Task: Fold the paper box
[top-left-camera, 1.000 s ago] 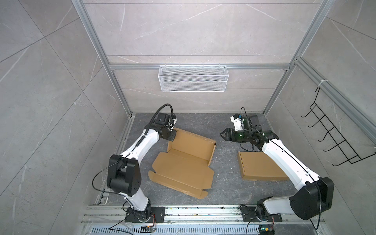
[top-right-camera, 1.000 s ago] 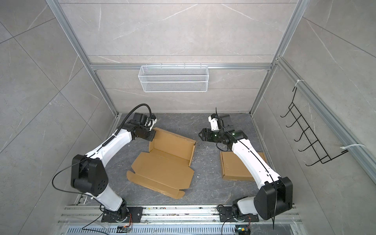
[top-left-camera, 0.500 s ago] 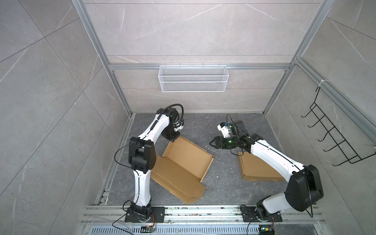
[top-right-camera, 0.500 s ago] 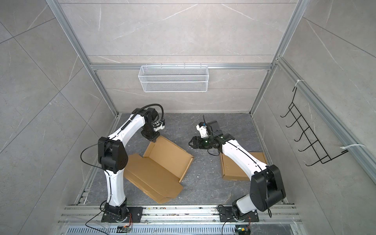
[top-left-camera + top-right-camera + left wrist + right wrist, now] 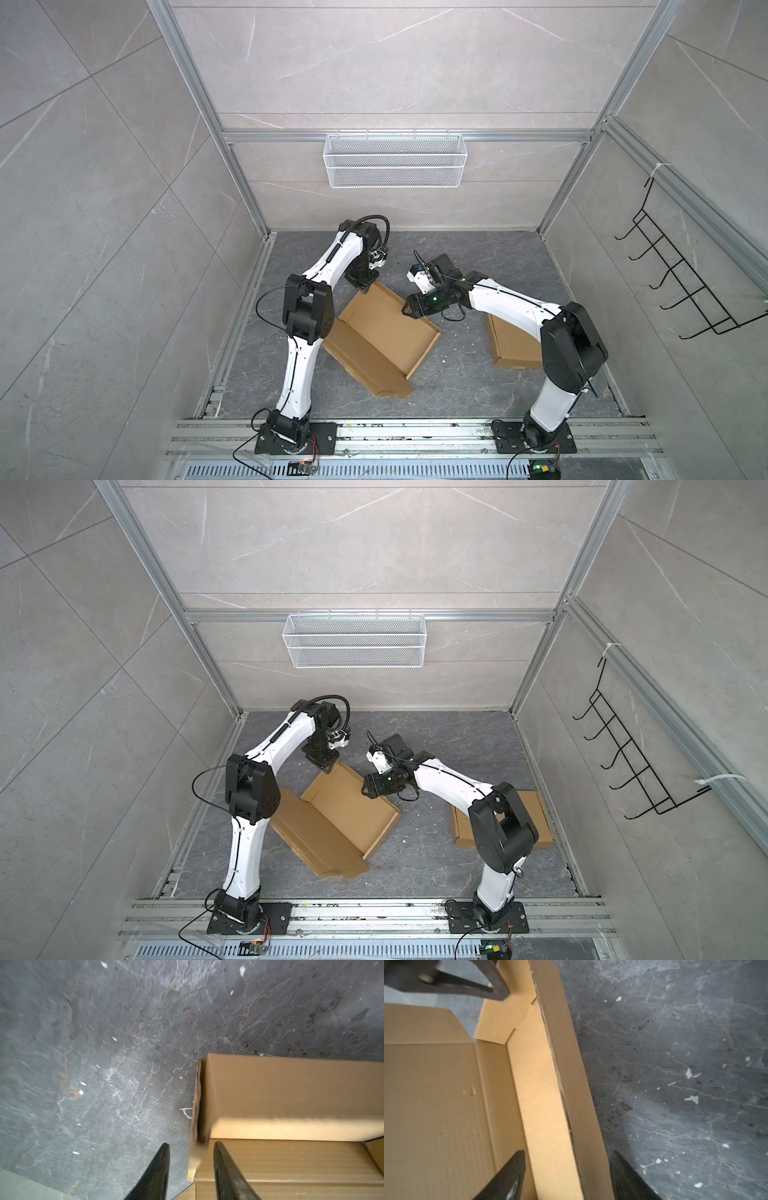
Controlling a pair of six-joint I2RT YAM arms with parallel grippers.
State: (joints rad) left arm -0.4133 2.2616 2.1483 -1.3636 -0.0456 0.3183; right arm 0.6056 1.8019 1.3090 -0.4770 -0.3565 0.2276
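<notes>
L gripper [image 5: 191, 1144] parted, box [image 5: 291, 1095] corner flap btwn tips; grey floor [image 5: 104, 1043] beside.

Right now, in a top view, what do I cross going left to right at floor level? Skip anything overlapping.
open cardboard box → flat cardboard box → wire hook rack on the side wall.

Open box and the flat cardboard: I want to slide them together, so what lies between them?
Between open box and flat cardboard: only bare floor with white specks, in both top views; the right arm reaches over it.
</notes>
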